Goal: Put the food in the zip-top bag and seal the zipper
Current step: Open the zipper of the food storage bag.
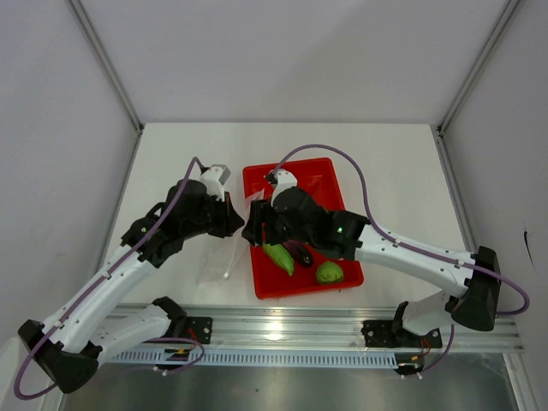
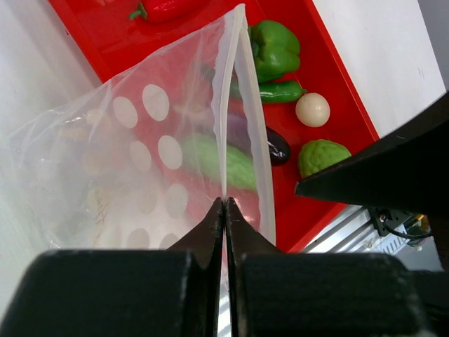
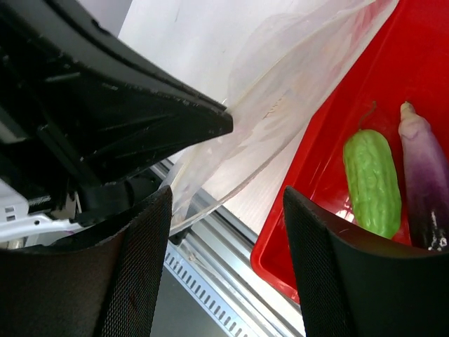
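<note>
Left gripper (image 2: 223,209) pinched tight on the zip-top bag (image 2: 140,154) mouth edge, just left of the red tray (image 2: 330,63); right gripper (image 3: 226,207) spread near it, gripping nothing; food (image 2: 273,45) sits in tray.

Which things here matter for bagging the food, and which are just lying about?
Needed: clear floppy plastic zip-top bag; toy light green gourd; purple eggplant; green pepper; green chili; white egg-like ball.
Lying about: red rectangular plastic tray; silver metal rail.

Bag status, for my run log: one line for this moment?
left gripper: shut on bag edge | right gripper: open beside bag | food: in tray
</note>
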Motion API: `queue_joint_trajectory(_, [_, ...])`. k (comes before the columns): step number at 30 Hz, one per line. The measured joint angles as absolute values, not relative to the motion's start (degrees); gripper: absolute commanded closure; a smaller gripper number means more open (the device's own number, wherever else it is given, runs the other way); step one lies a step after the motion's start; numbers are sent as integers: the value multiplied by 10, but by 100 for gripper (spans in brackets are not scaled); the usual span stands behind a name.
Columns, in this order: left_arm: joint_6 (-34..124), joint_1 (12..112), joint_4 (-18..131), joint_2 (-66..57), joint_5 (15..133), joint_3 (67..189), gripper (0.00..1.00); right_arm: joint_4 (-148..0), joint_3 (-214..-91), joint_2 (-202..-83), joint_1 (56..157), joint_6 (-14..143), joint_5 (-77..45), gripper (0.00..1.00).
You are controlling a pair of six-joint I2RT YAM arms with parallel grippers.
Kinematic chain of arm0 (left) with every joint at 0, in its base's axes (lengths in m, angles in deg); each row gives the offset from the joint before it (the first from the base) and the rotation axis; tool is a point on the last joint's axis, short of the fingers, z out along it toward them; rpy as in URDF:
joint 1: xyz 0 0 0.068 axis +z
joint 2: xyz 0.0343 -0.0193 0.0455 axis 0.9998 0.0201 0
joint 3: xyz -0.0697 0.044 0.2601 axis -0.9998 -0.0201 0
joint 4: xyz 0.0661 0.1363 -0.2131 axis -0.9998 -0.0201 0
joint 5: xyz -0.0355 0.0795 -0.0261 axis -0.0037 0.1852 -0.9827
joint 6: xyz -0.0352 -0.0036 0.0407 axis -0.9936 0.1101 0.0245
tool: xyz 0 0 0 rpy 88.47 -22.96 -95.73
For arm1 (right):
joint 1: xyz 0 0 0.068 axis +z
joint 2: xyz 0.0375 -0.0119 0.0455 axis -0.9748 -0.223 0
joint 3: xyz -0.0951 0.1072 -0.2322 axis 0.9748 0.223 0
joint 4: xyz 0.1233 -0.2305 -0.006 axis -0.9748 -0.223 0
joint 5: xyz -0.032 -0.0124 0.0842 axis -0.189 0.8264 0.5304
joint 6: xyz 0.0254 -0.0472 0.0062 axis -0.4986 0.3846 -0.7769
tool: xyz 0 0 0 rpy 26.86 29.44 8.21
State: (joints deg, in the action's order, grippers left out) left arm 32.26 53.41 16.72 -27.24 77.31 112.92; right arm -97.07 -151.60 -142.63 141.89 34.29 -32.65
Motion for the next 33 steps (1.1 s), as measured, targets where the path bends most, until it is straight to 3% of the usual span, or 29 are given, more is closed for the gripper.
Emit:
queue_joint_trajectory(12, [319, 533, 167, -288, 767, 1130, 99, -944, -1487, -1447, 1402, 309, -333, 43])
queue_joint_trajectory(15, [318, 533, 166, -291, 761, 1132, 99, -932, -1475, -1451, 1394, 304, -326, 56])
queue_joint_trajectory(18, [318, 533, 161, -295, 760, 1132, 100, -915, -1467, -1459, 1384, 303, -316, 82])
queue_joint_trajectory(19, [319, 533, 159, -296, 760, 1133, 99, -911, -1465, -1462, 1382, 304, -314, 97])
queue_joint_trajectory(20, [319, 533, 157, -296, 760, 1133, 99, -907, -1463, -1464, 1380, 306, -311, 100])
queue_joint_trajectory(27, [319, 532, 134, -305, 769, 1134, 99, -881, -1457, -1467, 1383, 319, -296, 100])
queue_joint_trajectory(30, [320, 532, 122, -306, 784, 1134, 90, -883, -1462, -1467, 1405, 326, -301, 100])
queue_joint_trajectory(31, [320, 532, 117, -306, 790, 1134, 80, -884, -1466, -1467, 1413, 327, -303, 100])
queue_joint_trajectory(33, [321, 532, 107, -306, 798, 1134, 73, -886, -1477, -1467, 1426, 327, -306, 100])
